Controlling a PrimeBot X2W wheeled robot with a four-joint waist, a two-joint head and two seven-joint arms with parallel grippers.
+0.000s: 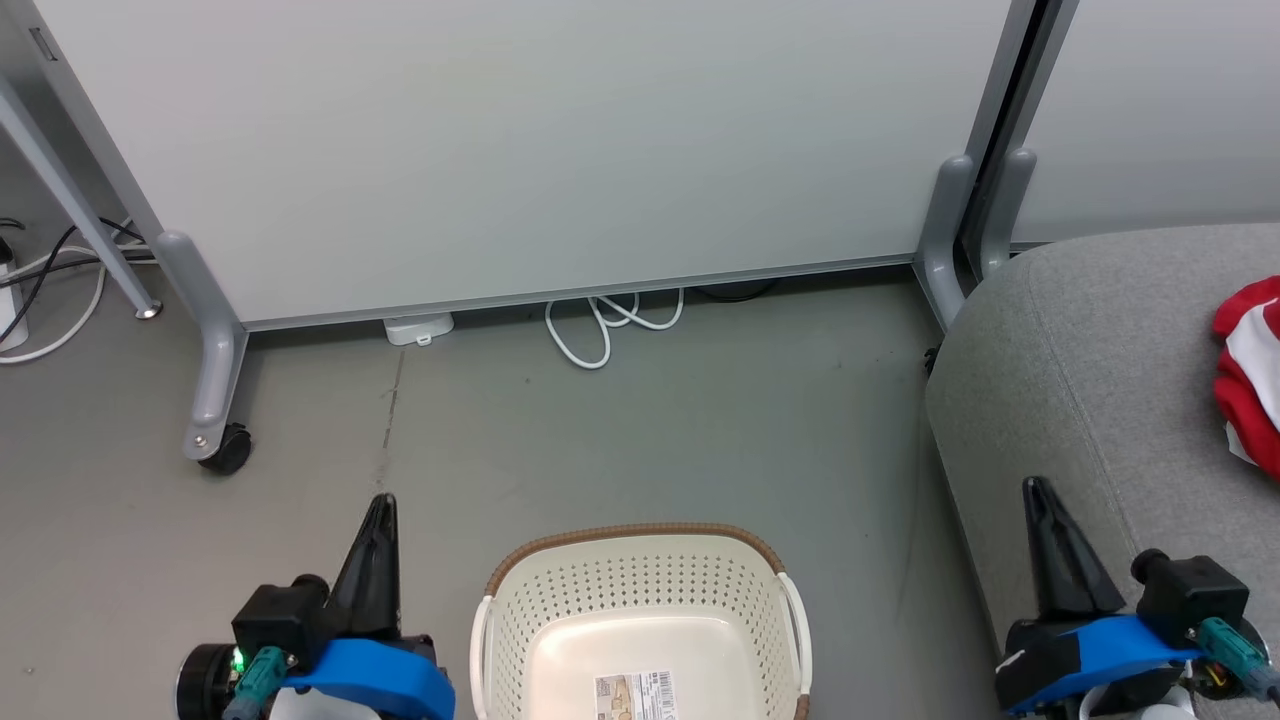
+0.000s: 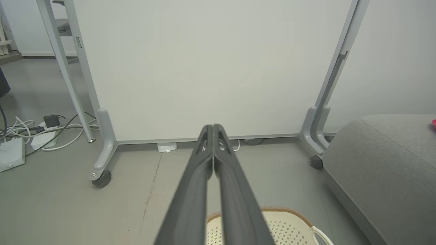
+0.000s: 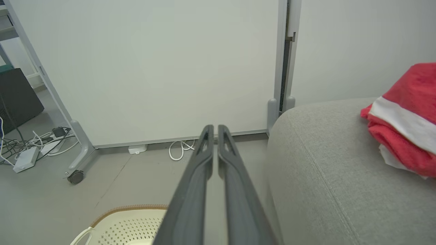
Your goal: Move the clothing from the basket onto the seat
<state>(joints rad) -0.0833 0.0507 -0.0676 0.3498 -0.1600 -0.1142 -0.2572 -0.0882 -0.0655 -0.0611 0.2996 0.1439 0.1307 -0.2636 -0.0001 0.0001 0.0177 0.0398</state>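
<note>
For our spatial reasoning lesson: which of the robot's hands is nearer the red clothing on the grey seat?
Right. The right hand is beside the seat, with the clothing ahead to its right; the left hand is to the basket's left, over the floor.

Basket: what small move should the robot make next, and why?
Probably just rest both arms, task likely done: the basket shows a bare floor, the clothing lies on the seat, and the left gripper and right gripper hold nothing.
</note>
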